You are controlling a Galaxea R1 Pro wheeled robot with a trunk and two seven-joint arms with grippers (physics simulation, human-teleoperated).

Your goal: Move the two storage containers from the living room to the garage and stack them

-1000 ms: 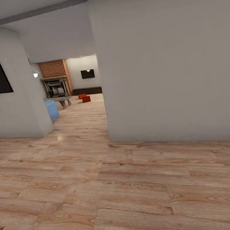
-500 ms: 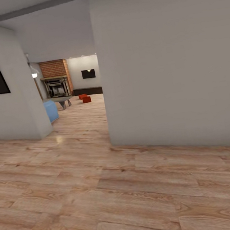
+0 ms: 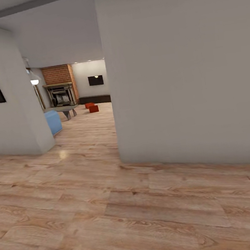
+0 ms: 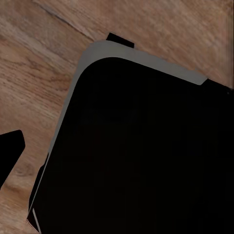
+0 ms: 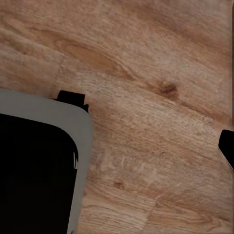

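Approaching the living room point(image 3: 77, 91) along the hallway.
Both bins point(image 3: 91, 107) loom slightly nearer than before, still unreached; whether either hand is open cannot be told.

Left wrist camera: a dark fingertip point(image 4: 9, 151) at the frame's edge, beside the robot's black, grey-rimmed base point(image 4: 141, 146). Right wrist camera: a dark fingertip point(image 5: 227, 146) at the edge, well apart from the same base point(image 5: 34, 170).
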